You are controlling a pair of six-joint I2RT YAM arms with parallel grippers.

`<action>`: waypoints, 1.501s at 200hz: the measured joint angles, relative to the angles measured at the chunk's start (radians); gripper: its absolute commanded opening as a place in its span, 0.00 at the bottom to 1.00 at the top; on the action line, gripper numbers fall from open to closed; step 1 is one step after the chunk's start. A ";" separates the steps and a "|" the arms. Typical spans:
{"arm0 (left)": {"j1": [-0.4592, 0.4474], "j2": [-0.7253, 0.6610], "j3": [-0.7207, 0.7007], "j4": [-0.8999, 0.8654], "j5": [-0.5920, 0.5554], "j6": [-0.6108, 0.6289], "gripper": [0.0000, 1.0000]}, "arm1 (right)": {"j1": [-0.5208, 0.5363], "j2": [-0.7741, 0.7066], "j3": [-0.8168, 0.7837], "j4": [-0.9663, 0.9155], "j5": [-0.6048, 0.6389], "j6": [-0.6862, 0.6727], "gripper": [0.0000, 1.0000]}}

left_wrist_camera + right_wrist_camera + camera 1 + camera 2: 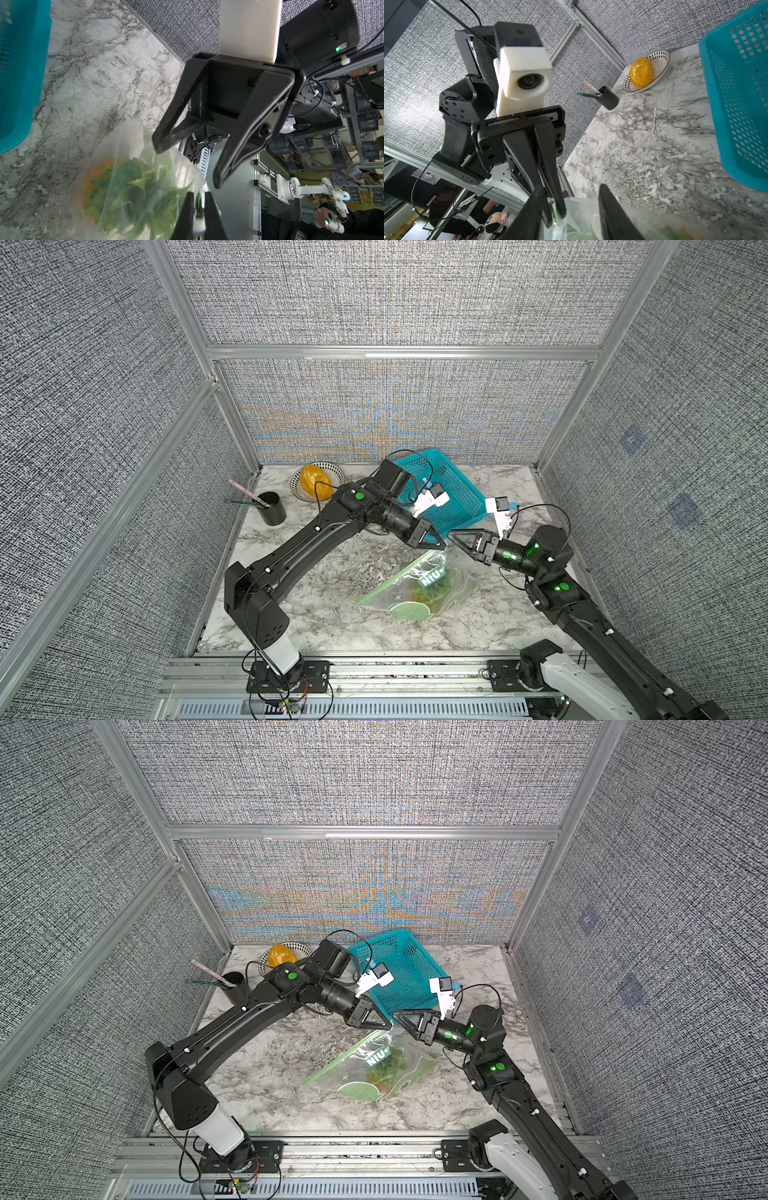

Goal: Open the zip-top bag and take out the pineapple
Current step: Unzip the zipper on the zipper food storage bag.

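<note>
The zip-top bag (397,587) (345,1073) hangs above the marble table, held by its top corner. The pineapple (430,589) (133,187) is inside it, green leaves and orange body showing through the plastic. My left gripper (441,545) (198,207) is shut on the bag's green zip edge. My right gripper (452,537) (571,187) faces it tip to tip with its jaws apart, straddling the bag's top (581,218) with nothing pinched. In the right wrist view the left gripper's fingers (560,199) clamp the zip strip.
A teal basket (457,485) stands tilted just behind both grippers. At the back left a patterned bowl (334,470) holds a bumpy orange-yellow oval fruit (316,483). A black cup (272,510) with pens stands near the left wall.
</note>
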 measured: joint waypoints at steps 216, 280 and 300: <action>0.002 0.001 -0.002 -0.020 -0.013 -0.002 0.16 | 0.050 0.063 -0.021 0.100 -0.041 0.014 0.00; 0.004 0.001 -0.002 -0.016 -0.005 -0.002 0.34 | 0.050 0.071 -0.020 0.084 -0.028 0.010 0.00; 0.005 0.001 -0.002 -0.016 -0.005 -0.002 0.34 | 0.050 0.072 -0.020 0.083 -0.025 0.007 0.00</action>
